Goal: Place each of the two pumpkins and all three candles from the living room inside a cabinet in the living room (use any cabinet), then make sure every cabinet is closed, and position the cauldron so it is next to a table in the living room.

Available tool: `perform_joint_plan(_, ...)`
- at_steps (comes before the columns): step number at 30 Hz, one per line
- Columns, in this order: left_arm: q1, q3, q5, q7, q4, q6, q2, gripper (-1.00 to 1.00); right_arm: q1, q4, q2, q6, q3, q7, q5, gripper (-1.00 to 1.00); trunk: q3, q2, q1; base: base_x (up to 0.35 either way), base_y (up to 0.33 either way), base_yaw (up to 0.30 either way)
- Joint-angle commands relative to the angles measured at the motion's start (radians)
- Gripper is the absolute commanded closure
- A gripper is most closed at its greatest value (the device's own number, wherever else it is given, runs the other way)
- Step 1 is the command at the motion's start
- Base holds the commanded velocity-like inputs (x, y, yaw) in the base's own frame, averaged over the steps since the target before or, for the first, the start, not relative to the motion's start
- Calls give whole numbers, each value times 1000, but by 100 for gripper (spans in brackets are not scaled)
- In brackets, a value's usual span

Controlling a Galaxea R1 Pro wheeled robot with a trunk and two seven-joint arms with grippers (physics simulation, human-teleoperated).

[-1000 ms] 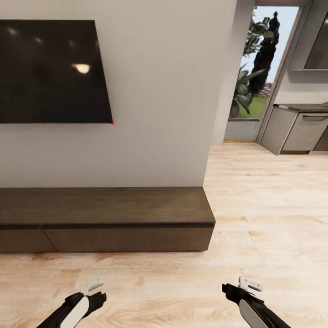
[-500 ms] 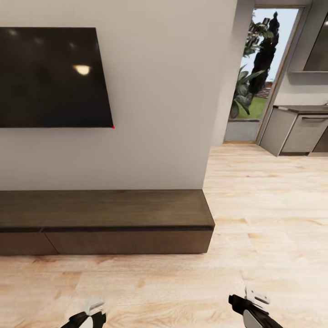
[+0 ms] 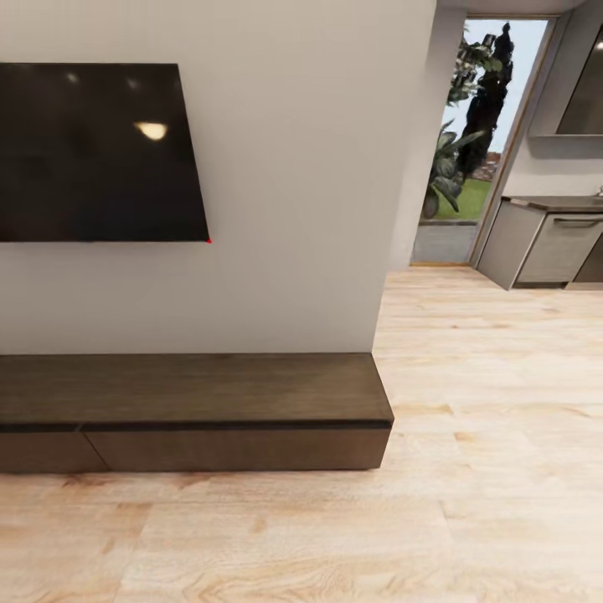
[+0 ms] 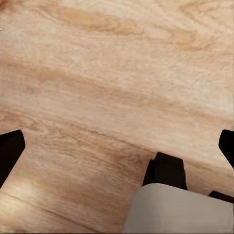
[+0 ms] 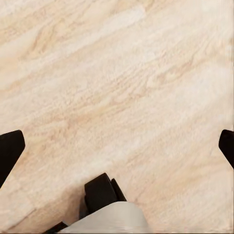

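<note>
Cabinet (image 3: 193,410) low against far wall under TV (image 3: 96,151), fronts shut; left tool (image 4: 117,146) and right tool (image 5: 117,146) spread wide, released, over bare floor (image 3: 335,536), carrying nothing while in transit.

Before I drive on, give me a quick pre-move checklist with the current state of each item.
1. Cabinet fronts closed: ok for the part in head view; both visible fronts sit flush.
2. Left gripper empty: ok; fingertips wide apart at the frame edges, only wood floor between them.
3. Right gripper empty: ok; open, bare floor between the tips.
4. Pumpkins, candles, cauldron located: cannot tell; none identifiable in these views.
5. Path to the cabinet: ok; the floor strip in front of it looks free.
6. Cabinet top: ok; nothing resting on the visible surface below the wall TV.
</note>
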Motion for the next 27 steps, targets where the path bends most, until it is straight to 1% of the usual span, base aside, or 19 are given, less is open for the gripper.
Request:
perform_joint_plan(1,23,-13,5,-2,4,-6,2,-100,13,19,0,-14,9,22,-11,-100,2,7,-4,0,0,0)
perform_joint_plan(3,52,-18,-1,-6,9,-37,2,-100,24,31,1,-26,8,41,-13,-100,9,21,-12,0,0,0)
perform_joint_plan(5,72,-23,-17,-8,11,-62,3,-100,27,35,2,-32,8,48,-11,-100,15,35,-19,0,0,0)
perform_joint_plan(6,89,-27,-38,-8,12,-81,3,-100,29,38,2,-36,8,50,-11,-100,18,42,-23,0,0,0)
perform_joint_plan(9,109,-30,-60,-9,13,-100,1,-100,30,40,2,-51,8,54,-14,-100,28,63,-35,0,0,0)
perform_joint_plan(16,118,-31,-66,-9,13,-105,1,-100,31,40,2,-79,8,55,-17,-100,49,112,-62,0,0,0)
perform_joint_plan(19,126,-31,-67,-9,13,-110,2,-100,31,40,2,-81,7,55,-24,-100,59,133,-73,0,0,0)
perform_joint_plan(22,132,-31,-66,-9,13,-129,3,-100,31,41,3,-80,7,54,-28,-100,68,154,-85,0,0,0)
perform_joint_plan(27,139,-31,-65,-9,14,-135,2,-100,31,42,3,-76,6,53,-30,-100,84,189,-104,0,0,0)
